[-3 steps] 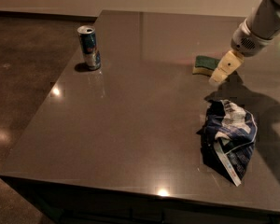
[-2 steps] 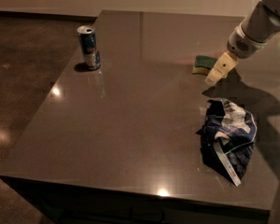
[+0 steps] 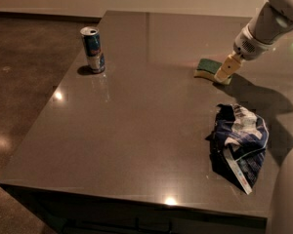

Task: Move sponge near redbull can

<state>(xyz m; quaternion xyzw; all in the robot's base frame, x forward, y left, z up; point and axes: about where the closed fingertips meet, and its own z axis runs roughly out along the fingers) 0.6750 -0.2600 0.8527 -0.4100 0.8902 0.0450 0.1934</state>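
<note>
The sponge [image 3: 205, 67], green on top with a pale yellow base, lies flat on the grey table at the right rear. My gripper [image 3: 223, 71] hangs from the white arm at the upper right, with its pale fingers right at the sponge's right end, partly covering it. The redbull can [image 3: 93, 49], blue and silver, stands upright near the table's left rear edge, far to the left of the sponge.
A crumpled dark blue-and-white foil bag [image 3: 239, 140] lies on the table's right front part. The table [image 3: 136, 130] has a left edge close to the can and a front edge at the bottom. Brown floor lies to the left.
The gripper has moved slightly left and lower, closing in on the sponge's right end. The sponge has shifted slightly left; the can and bag have not moved.
</note>
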